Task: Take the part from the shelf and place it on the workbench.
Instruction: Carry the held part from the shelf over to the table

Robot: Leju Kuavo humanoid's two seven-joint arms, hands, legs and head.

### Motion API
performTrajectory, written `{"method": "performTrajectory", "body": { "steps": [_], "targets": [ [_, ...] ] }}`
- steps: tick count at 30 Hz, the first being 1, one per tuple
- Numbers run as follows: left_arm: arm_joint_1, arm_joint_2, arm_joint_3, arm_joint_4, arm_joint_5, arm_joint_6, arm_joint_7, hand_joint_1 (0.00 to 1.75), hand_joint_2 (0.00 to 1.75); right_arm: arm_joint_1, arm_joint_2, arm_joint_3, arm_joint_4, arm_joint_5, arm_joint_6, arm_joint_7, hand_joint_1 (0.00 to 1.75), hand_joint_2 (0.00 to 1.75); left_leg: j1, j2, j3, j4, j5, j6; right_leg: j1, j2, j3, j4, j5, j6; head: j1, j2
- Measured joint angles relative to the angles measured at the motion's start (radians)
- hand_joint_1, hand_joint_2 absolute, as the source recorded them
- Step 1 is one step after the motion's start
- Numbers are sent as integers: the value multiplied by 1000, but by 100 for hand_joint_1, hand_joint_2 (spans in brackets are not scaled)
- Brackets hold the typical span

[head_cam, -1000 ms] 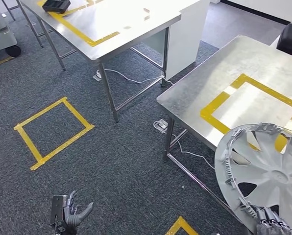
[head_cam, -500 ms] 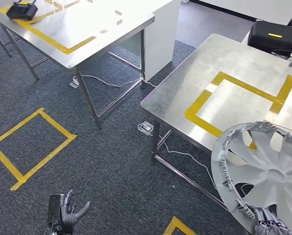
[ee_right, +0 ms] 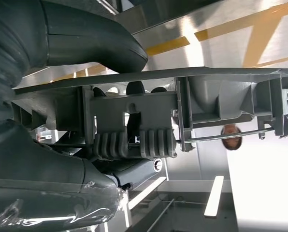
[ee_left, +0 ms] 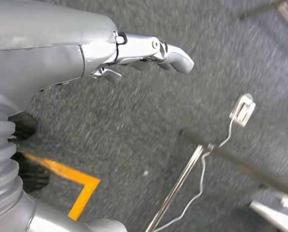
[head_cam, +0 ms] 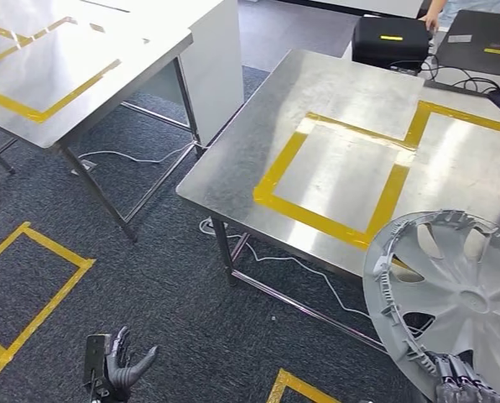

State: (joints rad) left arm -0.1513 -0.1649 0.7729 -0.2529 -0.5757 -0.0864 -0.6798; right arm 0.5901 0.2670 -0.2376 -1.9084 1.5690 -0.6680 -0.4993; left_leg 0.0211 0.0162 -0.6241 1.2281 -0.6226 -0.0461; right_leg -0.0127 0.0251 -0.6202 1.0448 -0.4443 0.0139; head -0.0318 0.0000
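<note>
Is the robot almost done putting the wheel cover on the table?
Partly. Taking it looks done: the right hand holds the wheel cover by its lower rim, and no shelf is in sight. Carrying is in hand: the cover hangs at the near edge of the table, not resting on it. The left hand is empty over the carpet. What's left is setting the cover down, maybe inside the yellow tape square.

A pale grey spoked wheel cover (head_cam: 453, 302) hangs over a brushed-steel bench (head_cam: 336, 109) marked with a yellow tape rectangle (head_cam: 336, 180). Dark speckled grey carpet (head_cam: 165, 294) carries further yellow tape squares (head_cam: 28, 290). A second bench (head_cam: 64, 59) bears similar yellow lines. A black case (head_cam: 390, 40), seemingly with a yellow stripe, sits far back. The left hand (head_cam: 117, 369) is dark grey.
</note>
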Motion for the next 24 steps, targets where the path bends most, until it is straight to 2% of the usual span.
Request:
{"method": "performTrajectory", "body": {
  "steps": [1, 2, 3, 4, 5, 6, 8, 10, 11, 12, 14, 15, 16, 17, 18, 20, 21, 22, 24],
  "targets": [
    [3, 0, 0, 0, 1, -1, 0, 0, 175, 0, 0, 0, 0, 0, 0, -1, 175, 175, -2, -4, -33, 47, -6, 2, 1, 15, 1, 0, -1, -2, -1, 0],
    [5, 0, 0, 0, 2, -2, 0, 0, 175, 1, 0, 0, 0, 0, 0, -2, 175, 175, -3, -7, -49, 58, 10, 6, 3, 30, 3, 0, -2, -2, -1, 0],
    [5, 0, 0, 0, 3, -2, 0, 0, 175, 1, 0, 0, 0, 0, 0, -3, 175, 175, -5, -12, -46, 30, 44, 11, 3, 45, 6, 0, -2, -2, -1, 0],
    [5, 1, 0, 0, 5, -3, 0, 0, 175, 2, 0, 0, 0, 0, 0, -4, 175, 175, -6, -22, -27, -28, 89, 17, 3, 60, 9, 0, -3, -2, -1, 0],
    [5, 2, 0, 0, 6, -4, 0, 0, 175, 2, 0, 0, 0, 0, 0, -5, 175, 175, -7, -45, -1, -95, 127, 23, 3, 74, 10, 0, -4, 0, -1, 0],
    [5, 3, 0, 0, 7, -5, 0, 0, 175, 1, 0, 0, 0, 0, 0, -6, 175, 175, -5, -66, 22, -154, 152, 26, 3, 87, 10, 2, -5, 3, -1, 0],
    [4, 5, 0, 0, 7, -6, 0, 0, 175, 2, 0, 0, 0, 0, 0, -7, 175, 175, -5, -93, 43, -208, 162, 25, 1, 108, 5, 0, -4, 15, -2, 0],
    [2, 3, 0, 0, 8, -7, 0, 0, 175, 6, 0, -1, 0, 0, 0, -8, 175, 175, -5, -78, 47, -217, 163, 28, -3, 121, -1, -7, 0, 29, -2, 0],
    [0, 2, 0, 0, 8, -8, 0, 0, 175, 8, 0, -2, 0, 0, 0, -9, 175, 175, -4, -68, 50, -222, 165, 34, -1, 103, -7, -2, -4, 34, -1, 0],
    [-1, 2, 1, -1, 8, -8, 0, 0, 175, 8, 0, -2, 0, 0, 0, -10, 175, 175, -3, -57, 53, -227, 167, 39, 0, 75, -19, 18, -16, 39, 2, 0],
    [2, 2, 1, -2, 10, -9, 0, 0, 175, 3, 0, -2, 0, 0, 0, -10, 175, 175, -3, -31, 59, -232, 166, 47, 3, 7, -70, 121, -69, 45, 6, 0],
    [5, 3, 1, -2, 10, -9, 0, 0, 175, 0, 0, -2, 0, 1, 1, -10, 175, 175, -4, -17, 62, -232, 164, 49, 1, -8, -105, 190, -98, 48, 7, 0],
    [7, 3, 1, -2, 11, -9, 0, 0, 175, -2, 0, -2, 0, 1, 1, -10, 175, 175, -4, -3, 64, -232, 162, 49, 0, -15, -133, 244, -114, 52, 7, 0],
    [8, 3, 2, -2, 11, -9, 0, 0, 175, -2, 0, -2, 0, 1, 2, -9, 175, 175, -4, 9, 67, -232, 159, 48, -1, -18, -146, 268, -113, 55, 7, 0],
    [8, 3, 2, -2, 11, -9, 0, 0, 175, -2, 0, -2, 0, 1, 3, -8, 175, 175, -3, 20, 71, -232, 155, 46, -2, -21, -141, 257, -95, 58, 7, 0],
    [7, 3, 2, -2, 12, -9, 0, 0, 175, -3, 0, -2, 0, 1, 10, 3, 175, 175, -1, 34, 86, -231, 145, 35, -6, -33, -70, 128, -31, 63, 7, 0],
    [6, 4, 2, -2, 12, -9, 0, 0, 175, -4, -1, 0, 1, 1, 17, 13, 175, 175, -1, 39, 91, -229, 139, 28, -6, -38, -32, 62, -9, 62, 8, 0],
    [4, 5, 2, -2, 13, -7, 0, 0, 175, -5, -5, 2, 1, 0, 25, 30, 175, 175, -3, 42, 96, -229, 135, 21, -6, -41, -3, 14, 3, 59, 6, 0],
    [0, 6, 2, -2, 13, -3, 0, 0, 175, -8, -21, 13, 2, 0, 45, 76, 175, 175, -6, 47, 99, -231, 135, 11, -2, -37, 10, -4, 0, 45, -1, 0]
  ]
}}
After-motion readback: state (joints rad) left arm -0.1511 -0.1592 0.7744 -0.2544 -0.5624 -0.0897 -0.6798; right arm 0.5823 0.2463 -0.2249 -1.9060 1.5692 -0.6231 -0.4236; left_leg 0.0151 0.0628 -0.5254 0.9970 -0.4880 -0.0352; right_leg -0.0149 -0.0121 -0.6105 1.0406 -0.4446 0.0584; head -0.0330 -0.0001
